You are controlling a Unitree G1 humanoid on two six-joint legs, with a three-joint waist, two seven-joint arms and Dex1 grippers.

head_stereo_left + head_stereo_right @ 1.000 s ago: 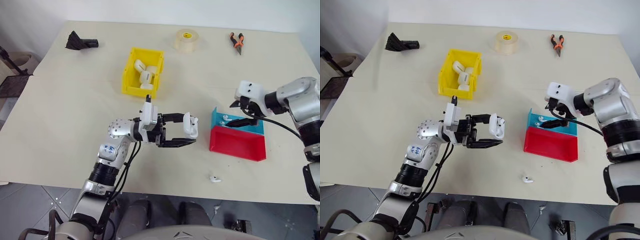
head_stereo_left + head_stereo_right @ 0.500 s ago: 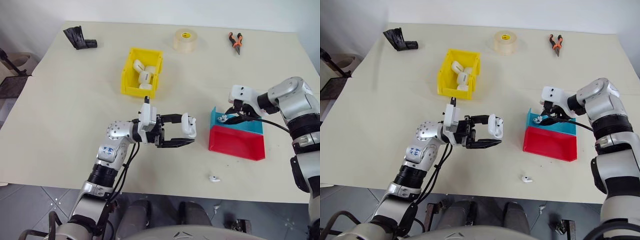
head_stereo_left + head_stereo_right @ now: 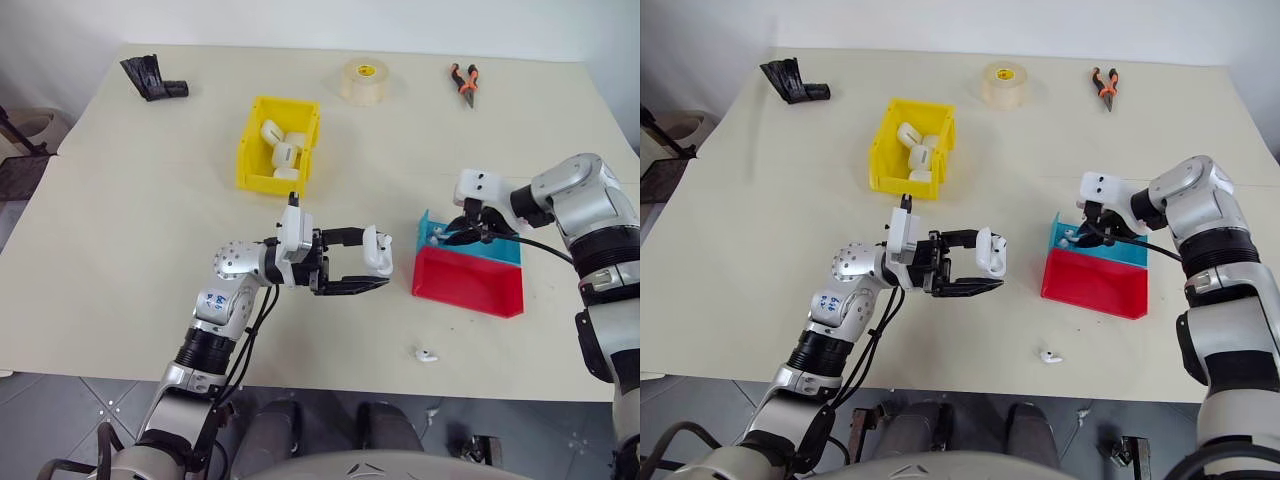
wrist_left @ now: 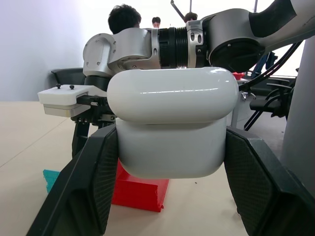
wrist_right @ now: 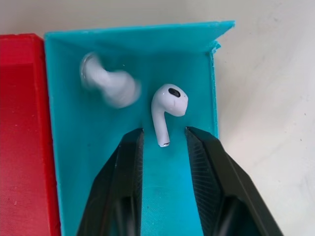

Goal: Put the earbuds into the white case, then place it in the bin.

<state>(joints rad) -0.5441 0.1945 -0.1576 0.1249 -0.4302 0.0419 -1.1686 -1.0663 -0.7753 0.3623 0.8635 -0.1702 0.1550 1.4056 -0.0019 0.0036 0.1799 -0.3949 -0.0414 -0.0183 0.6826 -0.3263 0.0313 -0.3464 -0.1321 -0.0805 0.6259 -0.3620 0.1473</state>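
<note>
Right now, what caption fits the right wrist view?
Right gripper fingers straddling the stem of an earbud in the blue tray, a second earbud beside it.

Colour rundown: the small glossy white rounded earbud case is plain white with no markings, pinched between matte black finger pads; the tiny glossy white earbud has a dark oval spot on its head and lies on the teal plastic tray, which butts against a bright red plastic tray; the small yellow plastic bin is solid yellow with white cases inside; the wide tape roll is pale translucent tan with a yellow core label; the pliers have orange and black handles; the tabletop is plain cream.
</note>
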